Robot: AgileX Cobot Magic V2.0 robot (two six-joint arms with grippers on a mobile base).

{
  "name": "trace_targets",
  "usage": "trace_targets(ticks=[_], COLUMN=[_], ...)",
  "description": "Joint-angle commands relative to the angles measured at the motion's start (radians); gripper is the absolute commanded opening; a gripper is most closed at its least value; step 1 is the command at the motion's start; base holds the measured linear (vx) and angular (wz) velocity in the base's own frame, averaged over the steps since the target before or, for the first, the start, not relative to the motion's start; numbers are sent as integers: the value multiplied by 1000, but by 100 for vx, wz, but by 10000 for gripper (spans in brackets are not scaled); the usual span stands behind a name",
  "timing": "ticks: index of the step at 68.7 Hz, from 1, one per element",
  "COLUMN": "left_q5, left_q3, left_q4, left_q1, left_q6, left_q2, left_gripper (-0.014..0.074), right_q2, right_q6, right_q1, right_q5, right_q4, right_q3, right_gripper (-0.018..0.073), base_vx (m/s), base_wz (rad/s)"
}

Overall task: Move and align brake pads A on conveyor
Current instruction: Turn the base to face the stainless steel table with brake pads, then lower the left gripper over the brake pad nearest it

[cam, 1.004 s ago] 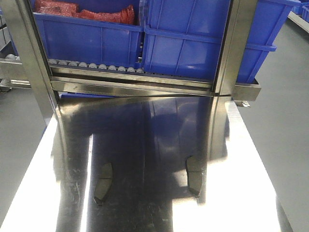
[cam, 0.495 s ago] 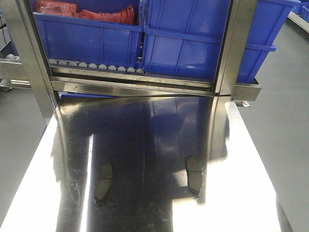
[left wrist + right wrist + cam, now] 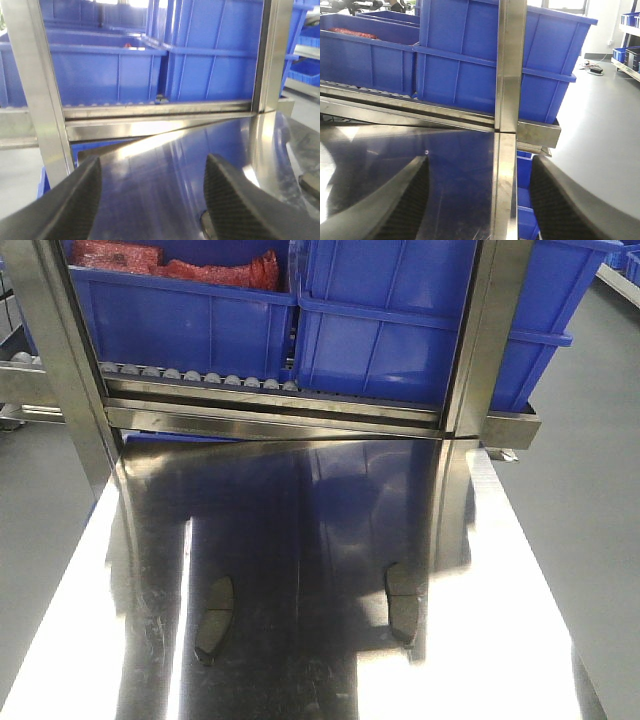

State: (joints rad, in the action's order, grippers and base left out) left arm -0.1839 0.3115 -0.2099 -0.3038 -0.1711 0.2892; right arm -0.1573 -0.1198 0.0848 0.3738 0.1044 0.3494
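Observation:
Two dark grey brake pads lie on the shiny steel tabletop point(image 3: 300, 520), both in the front view: one at the left point(image 3: 214, 618) and one at the right point(image 3: 402, 602), each lengthwise toward the rack. Neither gripper shows in that view. My left gripper point(image 3: 154, 165) is open over the steel with nothing between its fingers; a dark pad edge point(image 3: 205, 221) peeks out by its right finger. My right gripper point(image 3: 480, 165) is open too, straddling the table's right edge below the steel post point(image 3: 509, 65). The conveyor is in view.
Blue bins point(image 3: 385, 325) sit on a roller rack point(image 3: 190, 375) behind the table, one holding red parts point(image 3: 170, 262). Steel posts point(image 3: 490, 340) frame the rack. Grey floor point(image 3: 590, 490) lies to the right of the table.

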Motion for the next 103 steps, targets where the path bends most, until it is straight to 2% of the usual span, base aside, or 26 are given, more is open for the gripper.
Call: trace_targets(ticks=[1, 8, 14, 21, 28, 36, 51, 64, 71, 80, 93, 103], left_q5=[80, 47, -62, -201, -349, -435, -456, -457, -452, -456, -464, -474], left_q3=[28, 42, 108, 207, 312, 383, 460, 523, 565, 627, 702, 751], left_q4=[5, 6, 3, 3, 3, 4, 97, 170, 170, 160, 159, 160], left_q1=[-4, -4, -4, -4, -4, -4, -11, -103, -167, -216, -265, -275], left_q6=[-4, -28, -108, -158, -163, -158, -147, -100, -120, -176, -212, -233], left_q2=[11, 24, 92, 227, 379, 549, 778, 922, 995, 1103, 1231, 1311], left_gripper=[439, 436, 426, 425, 425, 425, 425, 425, 425, 425, 427, 427], right_q2=[-13, -13, -13, -13, -13, -13, -13, -13, -13, -13, -13, -13], right_q6=[-11, -11, -11, -11, -11, -11, -11, -11, -11, -11, -11, -11], right_q1=[-3, -3, -3, -3, -3, -3, -3, -3, -3, -3, -3, -3], right_q5=[-69, -69, -69, -69, -69, -69, -69, -69, -69, -69, -69, -69], right_q4=[-5, -5, -5, -5, -5, -5, -5, -5, -5, -5, -5, -5], right_q3=[28, 28, 28, 28, 28, 28, 28, 28, 28, 28, 28, 28], right_gripper=[432, 432, 432, 432, 432, 432, 432, 432, 432, 432, 432, 432], base_vx=[0, 0, 0, 0, 0, 0, 0, 0, 0, 0, 0, 0], base_wz=[0, 0, 0, 0, 0, 0, 0, 0, 0, 0, 0, 0])
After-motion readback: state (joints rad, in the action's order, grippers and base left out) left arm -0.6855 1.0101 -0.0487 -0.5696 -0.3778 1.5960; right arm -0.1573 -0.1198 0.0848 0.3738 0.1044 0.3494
